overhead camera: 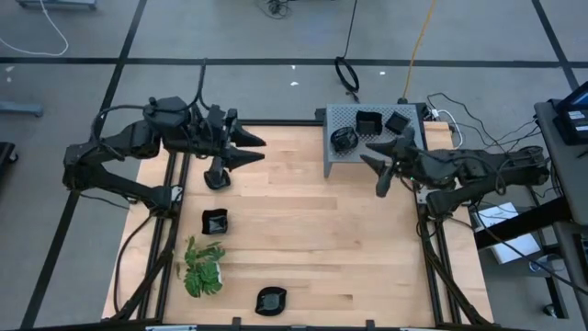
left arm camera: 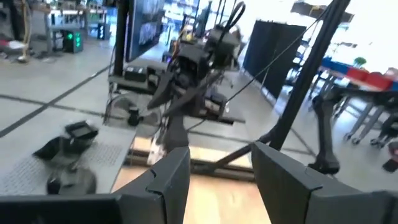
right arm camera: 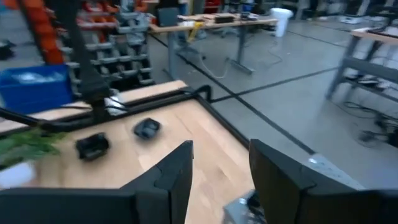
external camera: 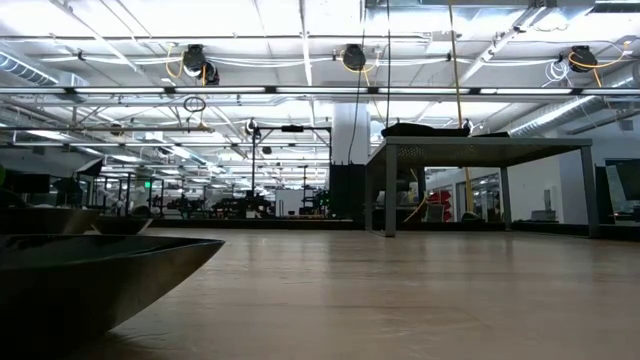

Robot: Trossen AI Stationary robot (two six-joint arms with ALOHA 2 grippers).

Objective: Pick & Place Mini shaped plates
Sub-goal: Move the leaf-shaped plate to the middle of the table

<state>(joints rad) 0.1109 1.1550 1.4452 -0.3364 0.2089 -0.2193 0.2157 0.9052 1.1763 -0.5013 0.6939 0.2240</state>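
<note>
Three small black glossy plates lie flat on the wooden table: one (overhead camera: 217,176) under my left arm, a square one (overhead camera: 214,222) nearer, and a round one (overhead camera: 270,300) by the near edge. Three more (overhead camera: 368,120) (overhead camera: 397,121) (overhead camera: 344,139) lie on the grey perforated stand (overhead camera: 354,152) at the far edge. My left gripper (overhead camera: 260,148) (left arm camera: 217,180) hovers open near the far left, pointing right. My right gripper (overhead camera: 370,154) (right arm camera: 221,180) hovers open in front of the stand, pointing left. The right wrist view shows two table plates (right arm camera: 92,146) (right arm camera: 147,128). Both grippers hold nothing.
A green leafy plant (overhead camera: 202,271) (right arm camera: 25,146) sits near the table's near left corner. A dark plate rim (external camera: 80,280) fills the low view's left foreground. Bare wood (overhead camera: 322,239) spans the table's middle and right. Cables run past the far right corner.
</note>
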